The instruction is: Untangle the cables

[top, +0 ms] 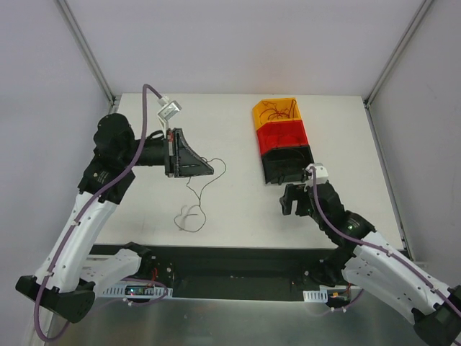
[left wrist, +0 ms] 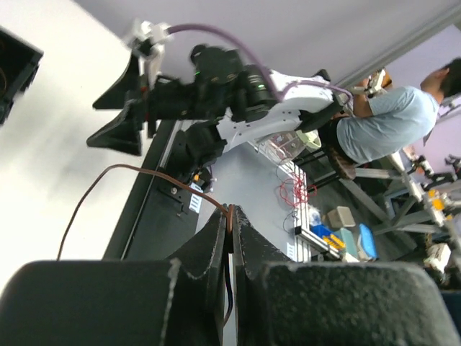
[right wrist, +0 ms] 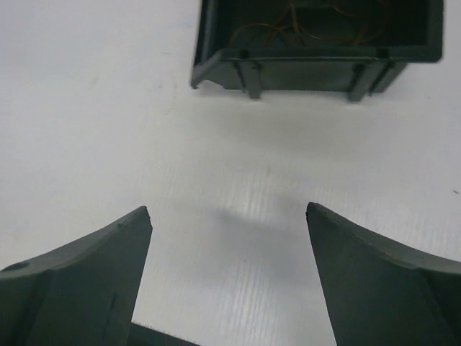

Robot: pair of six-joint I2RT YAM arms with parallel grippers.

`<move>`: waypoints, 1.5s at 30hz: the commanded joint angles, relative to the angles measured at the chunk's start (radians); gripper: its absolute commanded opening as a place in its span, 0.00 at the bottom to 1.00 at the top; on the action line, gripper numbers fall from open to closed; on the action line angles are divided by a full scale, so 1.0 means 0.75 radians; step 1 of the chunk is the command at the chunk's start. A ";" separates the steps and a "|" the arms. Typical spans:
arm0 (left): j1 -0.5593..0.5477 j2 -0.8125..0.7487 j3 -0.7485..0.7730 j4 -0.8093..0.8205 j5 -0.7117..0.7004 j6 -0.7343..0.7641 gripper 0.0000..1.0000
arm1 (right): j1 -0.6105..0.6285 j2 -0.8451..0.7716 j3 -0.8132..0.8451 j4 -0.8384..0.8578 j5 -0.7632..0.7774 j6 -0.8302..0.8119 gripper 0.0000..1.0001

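Observation:
A thin brown cable (top: 204,189) is pinched in my left gripper (top: 213,171), which is shut on it above the table. From the fingertips the cable droops to the table and ends in small loops (top: 189,218). In the left wrist view the brown cable (left wrist: 108,173) comes out between the closed fingertips (left wrist: 232,213). My right gripper (top: 292,200) hovers low over the table just in front of the black bin (top: 287,167), open and holding nothing (right wrist: 229,213). Thin orange-brown cables (right wrist: 310,29) lie inside the black bin (right wrist: 317,65).
Three bins stand in a row at the back right: orange (top: 259,115) with red wires (top: 277,109) in it, red (top: 282,137), then black. The right arm (left wrist: 216,79) shows across the left wrist view. Metal frame posts stand at the table's far corners.

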 commanded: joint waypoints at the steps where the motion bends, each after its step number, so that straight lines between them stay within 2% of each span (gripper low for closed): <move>1: 0.012 0.016 -0.142 0.023 -0.058 -0.014 0.00 | -0.004 -0.024 0.142 0.043 -0.286 -0.124 0.93; 5: -0.022 0.043 -0.277 0.023 -0.170 0.002 0.00 | -0.006 -0.014 0.203 0.070 -0.313 -0.091 0.96; 9: -0.120 0.157 -0.376 0.023 -0.318 0.029 0.00 | -0.004 0.027 0.216 0.145 -0.346 -0.057 0.97; 14: -0.272 0.378 -0.406 0.019 -0.447 0.058 0.03 | -0.006 0.093 0.232 0.129 -0.374 -0.046 0.97; 19: -0.309 0.544 -0.411 0.019 -0.504 0.105 0.08 | -0.004 0.170 0.200 0.172 -0.554 -0.044 0.97; 22: -0.309 0.571 -0.407 0.019 -0.520 0.123 0.23 | -0.002 0.238 0.175 0.188 -0.575 -0.050 0.97; 23: -0.309 0.564 -0.403 0.019 -0.531 0.137 0.32 | 0.000 0.268 0.165 0.196 -0.573 -0.048 0.98; 24: -0.309 0.542 -0.407 0.017 -0.547 0.150 0.46 | -0.002 0.295 0.163 0.205 -0.571 -0.054 0.98; 25: -0.309 0.522 -0.409 0.015 -0.559 0.162 0.56 | 0.000 0.326 0.165 0.205 -0.566 -0.052 0.98; 28: -0.292 0.440 -0.407 -0.048 -0.602 0.225 0.72 | -0.002 0.399 0.175 0.201 -0.546 -0.048 0.98; 31: -0.221 0.344 -0.407 -0.158 -0.602 0.293 0.79 | -0.002 0.451 0.187 0.180 -0.497 -0.048 0.98; 34: -0.094 0.240 -0.378 -0.287 -0.578 0.364 0.83 | -0.004 0.512 0.203 0.141 -0.460 -0.032 0.99; 37: 0.026 0.168 -0.268 -0.453 -0.578 0.454 0.87 | 0.000 0.583 0.206 0.141 -0.405 0.041 0.99; 41: 0.041 0.166 -0.049 -0.596 -0.608 0.563 0.89 | 0.004 0.710 0.210 0.182 -0.419 0.076 0.98; 43: 0.041 0.180 0.025 -0.615 -0.604 0.587 0.89 | 0.008 0.761 0.216 0.211 -0.411 0.080 0.92; 45: 0.041 0.196 0.068 -0.627 -0.629 0.624 0.89 | 0.014 0.819 0.224 0.243 -0.401 0.097 0.82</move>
